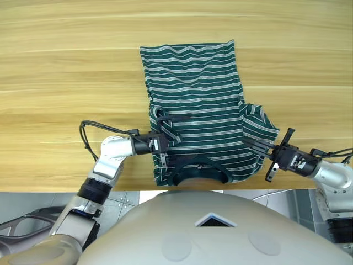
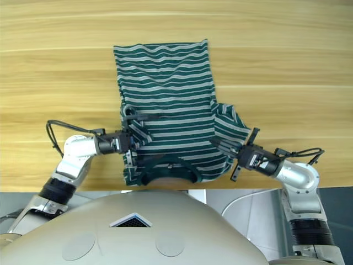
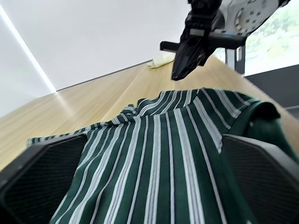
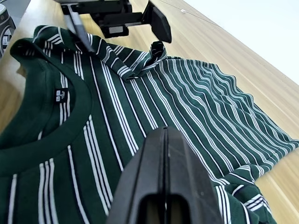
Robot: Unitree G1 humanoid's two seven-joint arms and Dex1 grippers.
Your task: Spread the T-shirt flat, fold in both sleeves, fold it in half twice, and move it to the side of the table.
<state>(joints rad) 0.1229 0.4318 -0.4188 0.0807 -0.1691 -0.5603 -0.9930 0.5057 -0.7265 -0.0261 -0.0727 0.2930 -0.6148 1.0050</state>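
The dark-green striped T-shirt's [image 1: 193, 83] collar [image 1: 201, 175] lies nearest, between the splayed left pincer [image 1: 185, 138], over a left sleeve seemingly folded in, and the clenched right pincer [image 1: 248, 142] beside the unfolded right sleeve [image 1: 259, 121], so both halvings and the move remain; neck label [image 4: 60, 95] print unreadable.

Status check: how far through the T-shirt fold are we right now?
Done: the dark green white-striped T-shirt lies spread on the light wooden table, its left-side sleeve looks folded in, though bunched. In hand: the right gripper, jaws shut, sits at the right-side sleeve, which sticks out; the left gripper hovers open over the left edge. Left: that sleeve, both half folds, the move aside.
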